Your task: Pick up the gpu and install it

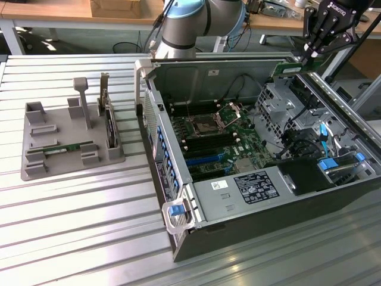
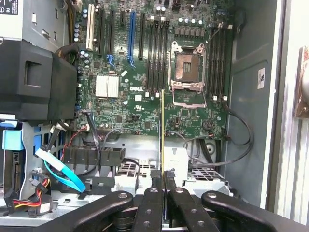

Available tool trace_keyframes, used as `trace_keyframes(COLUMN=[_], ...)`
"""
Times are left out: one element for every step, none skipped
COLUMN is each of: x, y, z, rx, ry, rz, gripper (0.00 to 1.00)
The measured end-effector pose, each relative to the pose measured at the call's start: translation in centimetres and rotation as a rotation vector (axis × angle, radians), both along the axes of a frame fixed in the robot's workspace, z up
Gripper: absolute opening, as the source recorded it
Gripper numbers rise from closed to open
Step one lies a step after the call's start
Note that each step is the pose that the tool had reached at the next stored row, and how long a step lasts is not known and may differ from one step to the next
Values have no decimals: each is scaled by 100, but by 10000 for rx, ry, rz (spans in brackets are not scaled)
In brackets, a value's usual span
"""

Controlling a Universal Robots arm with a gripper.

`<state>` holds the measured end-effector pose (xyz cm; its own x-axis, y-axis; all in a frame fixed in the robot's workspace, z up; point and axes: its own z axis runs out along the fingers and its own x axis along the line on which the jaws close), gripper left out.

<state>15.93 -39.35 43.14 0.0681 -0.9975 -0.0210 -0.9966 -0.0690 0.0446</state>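
My gripper (image 1: 311, 55) hangs above the far right corner of the open computer case (image 1: 178, 179), shut on the gpu (image 1: 293, 67), a thin green circuit-board stick. From the wrist, the gpu (image 2: 162, 130) appears edge-on as a narrow yellow-green line running out from between the black fingers (image 2: 150, 203), with my gripper (image 2: 163, 176) over the drive-cage side of the case. The green motherboard (image 2: 145, 96) with its black slots and CPU socket (image 2: 187, 72) lies below and ahead of the stick.
A grey parts holder (image 1: 36, 161) on the ribbed metal table at the exterior view's left carries another green stick (image 1: 71, 147) and a dark upright card (image 1: 110, 128). Drive cages (image 1: 286, 107), blue cables (image 2: 60, 171) and a black shroud (image 2: 34, 77) crowd the case's right side.
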Motion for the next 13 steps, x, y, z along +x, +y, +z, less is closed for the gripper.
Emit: trace_keyframes(x=[20,42,52,59,66,74,82,89,97,107,129,147,171], y=[0,0,0,0,0,0,0,0,0,0,0,0,0], z=[0,0,0,0,0,0,0,0,0,0,0,0,0], rx=[1,1,0,0,0,1,0,0,1,1,1,0,0], ry=[0,0,0,0,0,0,0,0,0,0,0,0,0], rz=[0,0,0,0,1,0,0,0,0,0,0,0,0], gripper=[12,12,12,12,12,12,12,12,12,12,12,12,12])
